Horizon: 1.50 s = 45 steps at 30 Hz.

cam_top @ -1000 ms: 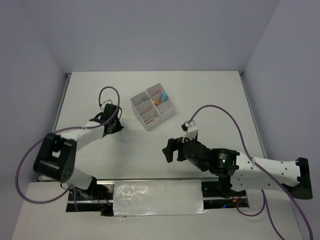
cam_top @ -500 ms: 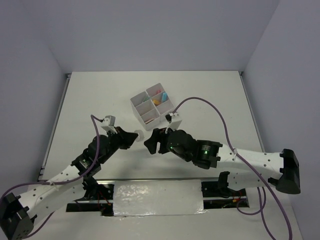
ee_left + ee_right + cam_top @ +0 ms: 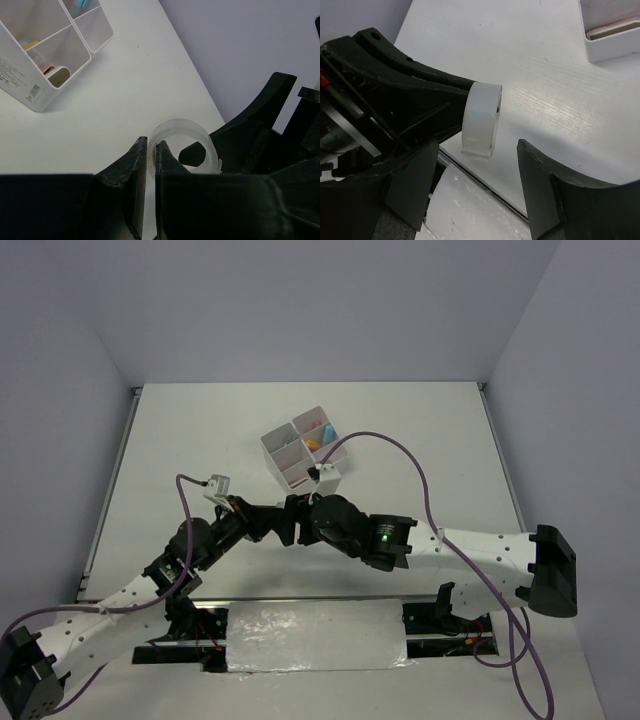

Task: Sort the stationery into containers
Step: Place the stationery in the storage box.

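Observation:
A translucent white tape roll (image 3: 180, 131) hangs above the table, and my left gripper (image 3: 151, 145) is shut on its wall, one finger inside the ring and one outside. In the right wrist view the tape roll (image 3: 481, 120) stands edge-on between the fingers of my right gripper (image 3: 477, 145). That gripper is open, with a gap on each side of the roll. From above, the left gripper (image 3: 262, 523) and the right gripper (image 3: 290, 520) meet just in front of the white six-compartment organiser (image 3: 268, 448).
Pink lies in the organiser's far right compartment, blue and orange in the next one nearer. A tan eraser (image 3: 59, 76) sits in a near compartment of the organiser (image 3: 30, 92). The table's front edge and a foil-covered strip (image 3: 315, 635) lie below the grippers.
My left arm rose and moved right towards the centre, carrying the roll. My right gripper moved left to the roll, and its jaws have narrowed around it.

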Tool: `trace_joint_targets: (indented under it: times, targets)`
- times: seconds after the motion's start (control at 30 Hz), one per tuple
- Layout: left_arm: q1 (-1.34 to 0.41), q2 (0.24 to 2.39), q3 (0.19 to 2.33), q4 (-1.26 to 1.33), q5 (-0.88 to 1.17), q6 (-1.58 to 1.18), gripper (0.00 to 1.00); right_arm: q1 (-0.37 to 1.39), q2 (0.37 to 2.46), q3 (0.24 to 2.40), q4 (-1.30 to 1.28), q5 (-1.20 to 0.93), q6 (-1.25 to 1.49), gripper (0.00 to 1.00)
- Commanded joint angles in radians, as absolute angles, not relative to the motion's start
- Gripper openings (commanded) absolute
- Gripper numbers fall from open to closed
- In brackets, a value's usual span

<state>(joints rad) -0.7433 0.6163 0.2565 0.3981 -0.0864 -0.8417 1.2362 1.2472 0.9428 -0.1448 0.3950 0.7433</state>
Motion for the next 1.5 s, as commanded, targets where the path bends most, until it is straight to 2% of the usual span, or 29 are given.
trace_joint_targets:
  times: [0.0,0.27,0.33,0.5,0.53,0.6,0.63,0.7,0.73,0.8,0.83,0.9,1.17,1.3,1.47]
  targets:
    - [-0.752,0.623,0.250,0.499,-0.061,-0.847,0.00,1.232,1.272,1.006,-0.150,0.400,0.747,0.71]
    - [-0.755,0.637,0.250,0.509,-0.051,-0.847,0.00,1.232,1.249,0.971,-0.121,0.465,0.746,0.44]
    - [-0.755,0.643,0.250,0.517,-0.048,-0.850,0.00,1.232,1.246,0.965,-0.120,0.477,0.739,0.40]
    - [-0.762,0.660,0.245,0.528,-0.048,-0.854,0.00,1.232,1.249,0.957,-0.100,0.491,0.733,0.40]
    - [-0.762,0.661,0.245,0.529,-0.049,-0.854,0.00,1.232,1.246,0.954,-0.094,0.488,0.726,0.31]
    - [-0.764,0.661,0.248,0.522,-0.055,-0.854,0.02,1.232,1.244,0.953,-0.086,0.489,0.723,0.19]
    - [-0.764,0.661,0.252,0.508,-0.058,-0.854,0.09,1.232,1.243,0.953,-0.089,0.492,0.721,0.17]
    - [-0.765,0.654,0.258,0.474,-0.074,-0.854,0.16,1.232,1.236,0.948,-0.090,0.502,0.719,0.12]
    - [-0.764,0.649,0.270,0.457,-0.083,-0.853,0.37,1.232,1.229,0.942,-0.086,0.505,0.716,0.11]
    - [-0.764,0.646,0.284,0.427,-0.101,-0.848,0.66,1.232,1.223,0.936,-0.080,0.511,0.706,0.06]
    - [-0.764,0.644,0.296,0.402,-0.106,-0.847,0.86,1.230,1.221,0.936,-0.083,0.514,0.704,0.06]
    - [-0.765,0.638,0.328,0.365,-0.135,-0.836,0.99,1.224,1.227,0.945,-0.103,0.518,0.700,0.05]
    - [-0.765,0.676,0.641,-0.229,-0.459,-0.894,0.99,1.112,1.275,0.957,-0.222,0.494,0.772,0.05]
    - [-0.765,0.631,0.750,-0.337,-0.521,-0.881,0.99,1.026,1.279,0.943,-0.235,0.469,0.779,0.06]
    - [-0.764,0.607,0.866,-0.509,-0.609,-0.801,0.99,0.881,1.348,1.034,-0.316,0.482,0.775,0.06]
